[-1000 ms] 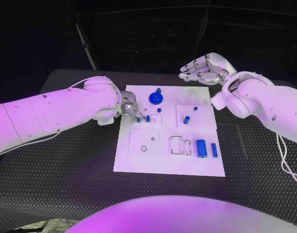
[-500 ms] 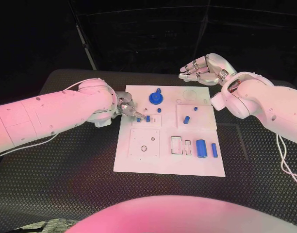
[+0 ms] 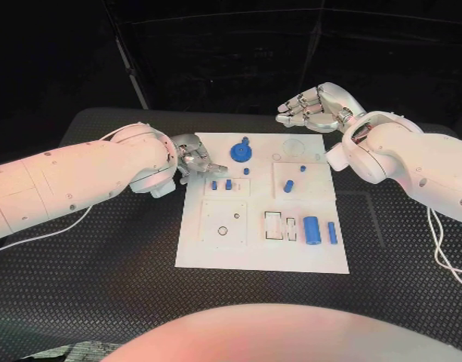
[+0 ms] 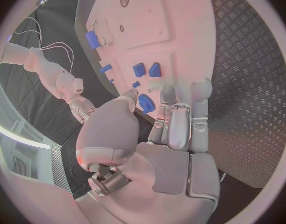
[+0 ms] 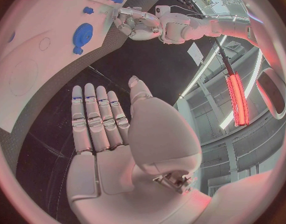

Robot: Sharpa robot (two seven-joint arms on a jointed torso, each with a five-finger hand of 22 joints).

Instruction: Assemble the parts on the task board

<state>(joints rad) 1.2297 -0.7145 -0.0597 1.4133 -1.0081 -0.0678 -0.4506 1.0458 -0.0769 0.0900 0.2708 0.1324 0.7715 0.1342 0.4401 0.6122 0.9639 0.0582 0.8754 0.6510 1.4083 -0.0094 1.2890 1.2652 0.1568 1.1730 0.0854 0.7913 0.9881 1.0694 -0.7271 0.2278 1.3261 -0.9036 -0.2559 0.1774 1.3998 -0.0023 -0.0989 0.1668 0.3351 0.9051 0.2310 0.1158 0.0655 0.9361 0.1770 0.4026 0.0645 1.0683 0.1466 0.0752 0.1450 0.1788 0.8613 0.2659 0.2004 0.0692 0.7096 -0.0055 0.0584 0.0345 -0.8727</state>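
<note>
The white task board [image 3: 263, 256] lies in the middle of the table. On it I see a blue gear [image 3: 242, 154], two small blue pieces [image 3: 221, 184] side by side, a slanted blue peg [image 3: 290, 185], a blue cylinder [image 3: 312, 228] and a thin blue bar [image 3: 332, 233]. My left hand [image 3: 193, 162] hovers at the board's left edge, just beside the two small pieces [image 4: 146, 69], fingers extended and holding nothing. Its fingertips [image 4: 180, 92] sit close to the gear [image 4: 146, 103]. My right hand [image 3: 316, 105] is raised beyond the board's far right corner, fingers apart and empty [image 5: 99, 129].
The black ribbed table [image 3: 90, 264] surrounds the board. White cables [image 3: 449, 256] trail along the right arm. Pale recesses [image 3: 280, 225] lie near the cylinder. The right wrist view shows the gear [image 5: 82, 35] and my left hand [image 5: 133, 22] across the board.
My left hand has drawn back from the two small blue pieces toward the board's left edge, leaving them standing free. The right hand has stayed where it was.
</note>
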